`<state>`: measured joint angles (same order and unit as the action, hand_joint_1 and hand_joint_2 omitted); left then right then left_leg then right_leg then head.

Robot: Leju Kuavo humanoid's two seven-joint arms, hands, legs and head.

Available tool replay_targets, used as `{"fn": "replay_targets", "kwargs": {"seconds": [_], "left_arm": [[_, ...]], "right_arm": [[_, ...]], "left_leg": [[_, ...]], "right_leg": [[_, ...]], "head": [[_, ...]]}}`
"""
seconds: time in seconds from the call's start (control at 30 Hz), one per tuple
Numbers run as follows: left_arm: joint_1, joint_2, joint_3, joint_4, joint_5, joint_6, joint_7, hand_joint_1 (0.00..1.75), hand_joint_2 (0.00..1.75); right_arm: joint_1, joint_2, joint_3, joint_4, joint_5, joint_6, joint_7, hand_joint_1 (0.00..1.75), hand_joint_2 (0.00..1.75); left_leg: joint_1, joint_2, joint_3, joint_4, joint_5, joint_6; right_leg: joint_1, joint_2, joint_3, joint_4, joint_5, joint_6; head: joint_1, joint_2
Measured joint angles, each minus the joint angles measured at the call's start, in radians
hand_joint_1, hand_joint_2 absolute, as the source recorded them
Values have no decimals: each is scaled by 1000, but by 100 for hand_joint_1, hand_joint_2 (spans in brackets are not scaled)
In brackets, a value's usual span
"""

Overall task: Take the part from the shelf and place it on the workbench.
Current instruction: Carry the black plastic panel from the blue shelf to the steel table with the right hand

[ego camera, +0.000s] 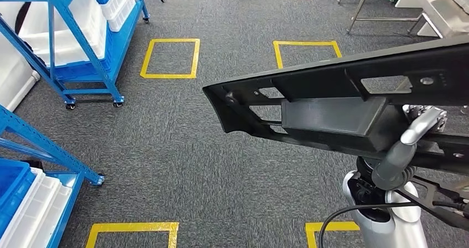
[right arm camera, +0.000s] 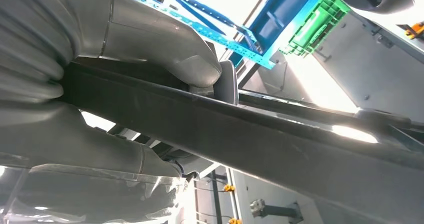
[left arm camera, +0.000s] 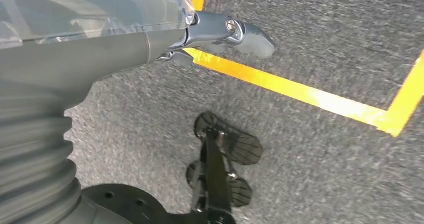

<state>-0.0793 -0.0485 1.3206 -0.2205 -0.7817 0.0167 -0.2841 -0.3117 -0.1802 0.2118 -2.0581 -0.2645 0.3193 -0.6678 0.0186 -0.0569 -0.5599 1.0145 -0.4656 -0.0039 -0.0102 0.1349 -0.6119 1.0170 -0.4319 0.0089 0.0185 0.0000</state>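
Gripping the long black moulded plastic part (ego camera: 354, 107), the right hand (right arm camera: 150, 84) is clamping it between its thick grey thumb (right arm camera: 195, 66) on one face and its fingers on the other, as the right wrist view is showing. From the head view the part is hanging in the air, stretching from the picture's right edge towards the middle, above the grey carpeted floor (ego camera: 182, 148) marked with yellow taped squares (ego camera: 170, 58). Blue metal shelving racks (ego camera: 83, 48) holding white bins are standing well apart on the left. The left hand (left arm camera: 220, 34) is hanging over the carpet, holding nothing, its fingers spread.
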Motion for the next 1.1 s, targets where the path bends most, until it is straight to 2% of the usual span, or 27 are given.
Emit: {"fn": "replay_targets", "kwargs": {"seconds": [0.03,0.07,0.13,0.17,0.2,0.27,0.37,0.4,0.5,0.53,0.57,0.63,0.67,0.7,0.73,0.77,0.8,0.83,0.9,0.93,0.97,1.03,1.07,1.1], "left_arm": [[-2,-3,0,0,0,-2,-1,0,175],[-4,-6,0,0,-1,-5,-3,0,175],[-3,-10,-2,0,-3,-13,-7,0,175],[-2,-11,-4,0,-5,-16,-9,0,175],[-1,-12,-5,0,-6,-18,-10,0,175],[-1,-13,-7,0,-9,-21,-10,0,175],[-1,-14,-8,0,-10,-22,-10,0,175],[-3,-16,-10,0,-11,-22,-10,0,175],[-10,-21,-16,0,-11,-22,-6,0,175],[-11,-22,-17,0,-10,-21,-3,0,175],[-13,-22,-17,0,-8,-19,0,0,175],[-15,-22,-17,0,-4,-15,4,0,175],[-14,-22,-17,0,-1,-13,5,0,175],[-12,-22,-16,0,2,-9,6,0,175],[-9,-22,-16,0,6,-6,6,0,175],[-8,-22,-15,0,9,-3,6,0,175],[-7,-22,-15,0,11,-2,6,0,175],[-6,-21,-14,0,13,-1,5,0,175],[-6,-19,-14,0,15,-1,3,0,175],[-5,-18,-13,0,16,-1,3,0,175],[-5,-17,-13,0,16,-1,4,0,175],[-7,-15,-13,0,17,-1,8,0,175],[-10,-15,-12,0,18,-2,10,0,175],[-11,-15,-12,0,18,-2,11,0,175]], "right_arm": [[1,-5,-4,0,-1,6,-1,175,175],[1,-9,-8,0,-2,11,-2,175,175],[0,-16,-18,0,-2,19,-4,175,175],[1,-18,-23,0,-3,22,-2,175,175],[3,-19,-26,0,-3,26,3,175,175],[4,-21,-29,0,0,35,17,175,175],[3,-21,-29,0,4,39,28,175,175],[2,-21,-26,0,8,38,36,175,175],[-12,-21,-5,0,6,37,63,175,175],[-16,-22,0,0,0,39,64,175,175],[-17,-22,4,0,-6,42,65,175,175],[-24,-23,12,1,-16,50,65,175,175],[-27,-23,17,2,-19,54,65,175,175],[-29,-23,21,5,-22,59,64,175,175],[-29,-23,26,8,-24,62,64,175,175],[-29,-23,30,11,-26,64,63,175,175],[-29,-23,32,14,-27,66,62,175,175],[-29,-23,33,17,-28,68,61,175,175],[-29,-23,33,19,-29,70,60,175,175],[-30,-23,33,20,-28,70,61,175,175],[-30,-23,33,20,-28,69,63,175,175],[-30,-23,33,20,-26,66,69,175,175],[-29,-24,33,19,-26,64,72,175,175],[-30,-24,33,19,-25,62,75,175,175]], "left_leg": [[-1,12,2,-5,3,8],[-1,24,4,-10,7,15],[-3,50,6,-15,9,24],[-5,63,6,-15,8,26],[-6,78,6,-15,7,27],[-8,98,6,-14,4,27],[-8,107,7,-14,3,26],[-8,115,10,-14,1,23],[-14,159,22,-14,-11,2],[-15,169,24,-14,-16,-7],[-13,163,26,-9,-22,-12],[-9,119,3,51,-61,-20],[-7,90,-26,113,-94,-22],[-7,73,-63,187,-126,-23],[-7,67,-97,250,-146,-23],[-8,64,-120,286,-149,-23],[-8,63,-124,281,-130,-21],[-7,58,-109,235,-92,-18],[-6,20,-51,91,-14,-11],[-6,2,-28,36,6,-8],[-6,-10,-16,7,12,-6],[-7,0,-9,-5,9,1],[-6,12,-6,-10,12,7],[-5,23,-3,-15,14,13]], "right_leg": [[0,-15,-5,7,-5,5],[0,-41,-16,30,-19,10],[1,-104,-68,136,-76,17],[-1,-118,-102,205,-106,21],[-3,-123,-130,259,-124,24],[-5,-126,-151,299,-124,27],[-6,-128,-144,283,-110,27],[-5,-146,-106,215,-81,26],[9,-189,3,5,-8,1],[11,-180,4,-2,-9,-9],[9,-169,6,-5,-8,-15],[4,-149,11,-11,-4,-27],[4,-139,12,-12,-4,-32],[5,-128,12,-12,-5,-35],[6,-114,13,-12,-5,-37],[8,-100,13,-11,-5,-38],[8,-86,15,-11,-6,-37],[8,-72,17,-10,-6,-36],[8,-46,19,-6,-9,-32],[8,-34,17,-4,-10,-28],[7,-23,15,-3,-10,-22],[4,-2,9,-4,-8,-9],[3,-5,6,-2,-9,-4],[5,-22,-1,11,-19,1]], "head": [[1,0],[3,0],[7,0],[8,0],[8,0],[8,0],[8,0],[8,0],[7,0],[7,0],[6,0],[3,0],[1,0],[-2,0],[-2,0],[-3,0],[-3,0],[-3,0],[-3,0],[-3,0],[-3,0],[-4,0],[-4,0],[-2,0]]}}
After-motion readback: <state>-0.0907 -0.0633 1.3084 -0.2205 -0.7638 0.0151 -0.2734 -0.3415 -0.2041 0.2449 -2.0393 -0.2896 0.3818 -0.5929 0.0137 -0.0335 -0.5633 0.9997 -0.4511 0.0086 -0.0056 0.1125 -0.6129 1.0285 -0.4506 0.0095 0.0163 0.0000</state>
